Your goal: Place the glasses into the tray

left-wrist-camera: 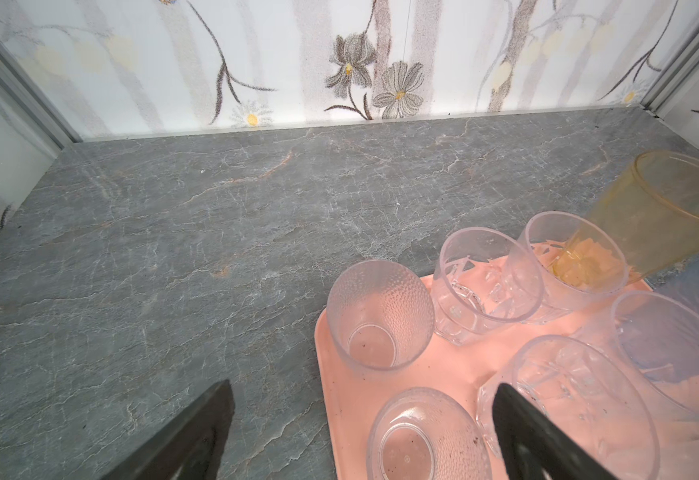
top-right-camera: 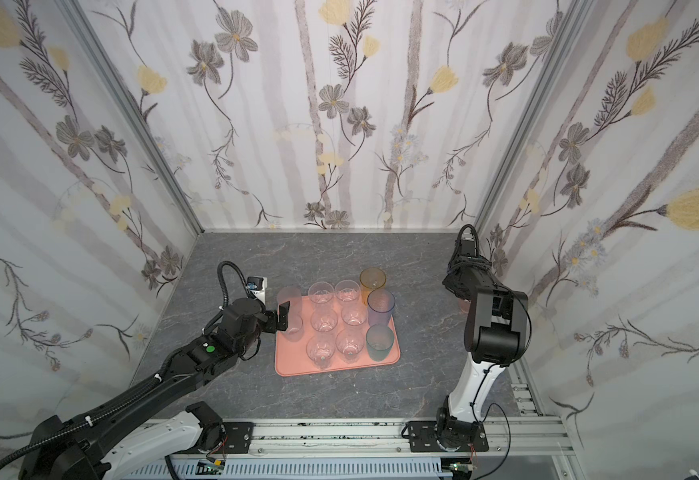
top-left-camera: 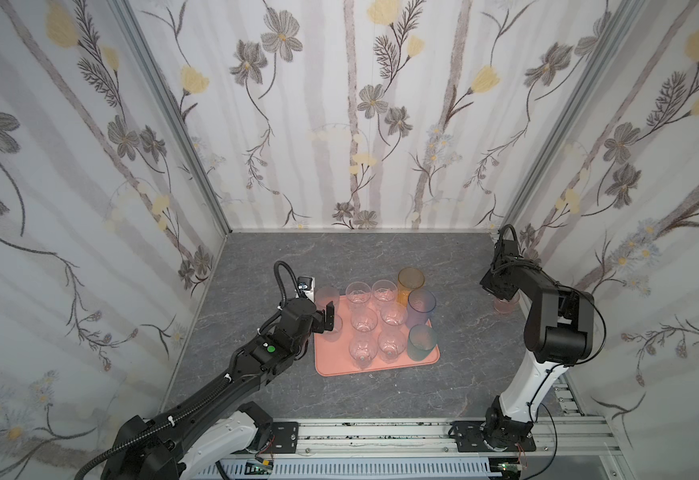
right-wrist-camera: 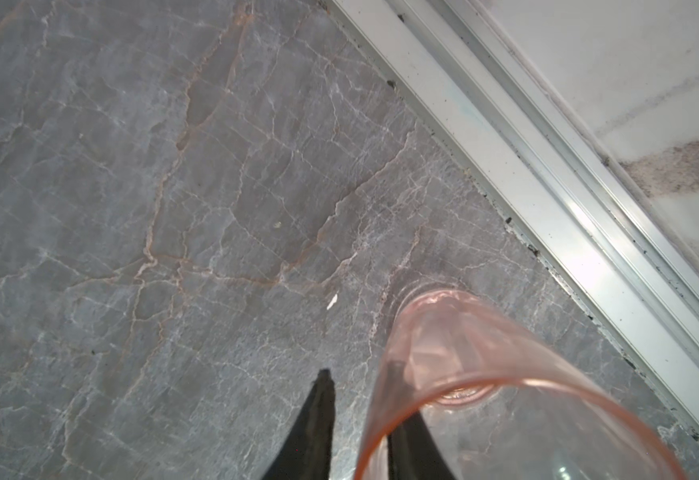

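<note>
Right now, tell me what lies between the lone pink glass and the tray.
Only bare grey tabletop separates the pink glass from the tray, in both top views.

Grey veined tabletop [top-left-camera: 381,257]: salmon tray [top-left-camera: 339,372], pink tumbler [top-left-camera: 505,306].

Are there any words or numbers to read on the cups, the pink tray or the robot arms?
No text can be read anywhere.
Small white piece with a blue mark at the left wrist: too small to read.
Round green dot on the left arm: no letters.
Salmon-pink plastic tray and see-through tumblers: no print.
</note>
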